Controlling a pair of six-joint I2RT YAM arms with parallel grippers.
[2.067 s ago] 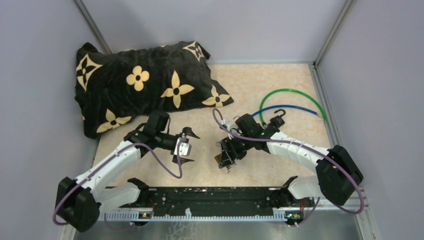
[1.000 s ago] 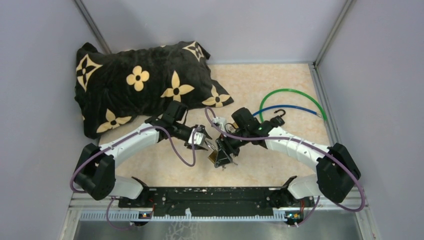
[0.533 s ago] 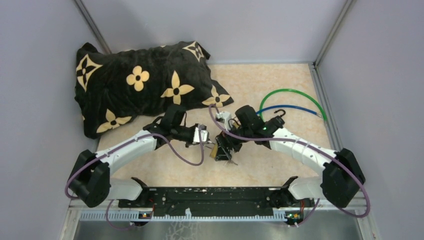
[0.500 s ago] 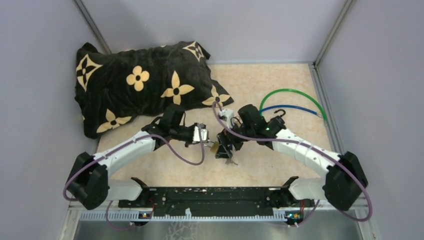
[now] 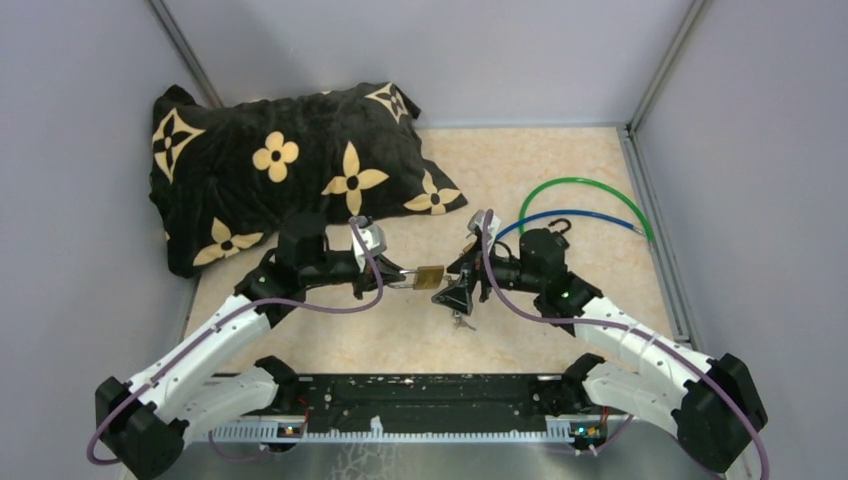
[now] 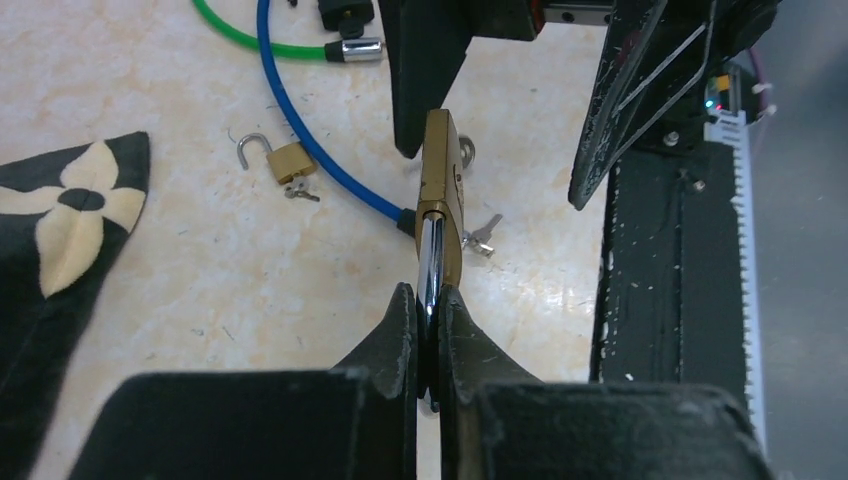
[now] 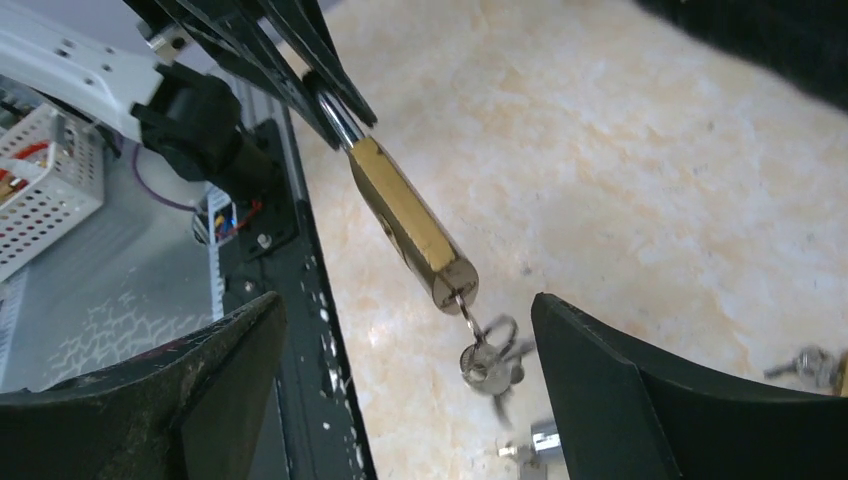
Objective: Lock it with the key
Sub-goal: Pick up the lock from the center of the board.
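- Left tool (image 6: 428,300) pinched shut on padlock (image 6: 440,190) shackle, padlock held level above mid bench (image 5: 560,170).
- Right tool (image 7: 405,325) wide open, empty, just right of padlock (key (image 7: 487,365) hangs from its base).

The pillow (image 5: 290,170) was black with cream flowers. The padlock (image 5: 430,276) was brass with a silver shackle (image 6: 430,262). There were a green cable (image 5: 583,180) and a blue cable (image 6: 265,40); the table (image 5: 530,160) was mottled beige.

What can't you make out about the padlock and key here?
- Shackle: left wrist view, partly hidden between the left pincer's fingers; latched or not, unclear.
- Key blade: right wrist view, buried in the padlock.
- Other keys: top view, too small to count.
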